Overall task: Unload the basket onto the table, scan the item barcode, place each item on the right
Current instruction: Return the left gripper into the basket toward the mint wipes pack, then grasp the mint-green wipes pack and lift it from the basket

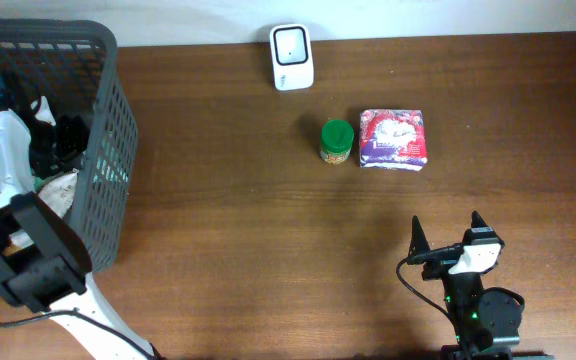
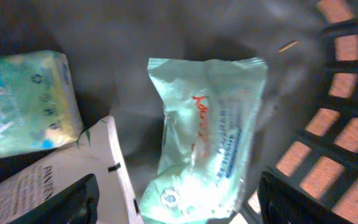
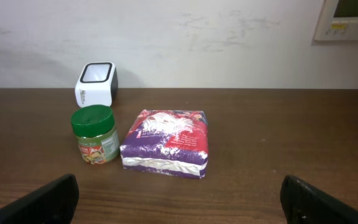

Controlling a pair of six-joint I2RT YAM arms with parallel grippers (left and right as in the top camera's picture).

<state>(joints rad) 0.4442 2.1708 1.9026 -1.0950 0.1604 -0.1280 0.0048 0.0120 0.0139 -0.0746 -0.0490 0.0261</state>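
Soft packet [image 2: 207, 130] in the basket [image 2: 347, 118]
Your left gripper [image 2: 178, 198] hangs open, empty, over it; it looks light, crinkly and slippery, so pinch across its middle.

Desk [image 1: 228, 220]: dark brown, wood grain. Basket [image 1: 108, 150]: dark grey, open grid pattern. Scanner [image 1: 292, 57]: white body, black face. Jar [image 1: 336, 141]: green lid, yellow-orange label. Packet [image 1: 394, 139]: purple, with red-and-white print and a white band. Pouch [image 2: 210, 130]: pale mint, red and blue print. Pack [image 2: 23, 102]: green fading to yellow, white lettering. Box [image 2: 61, 174]: white, black text.
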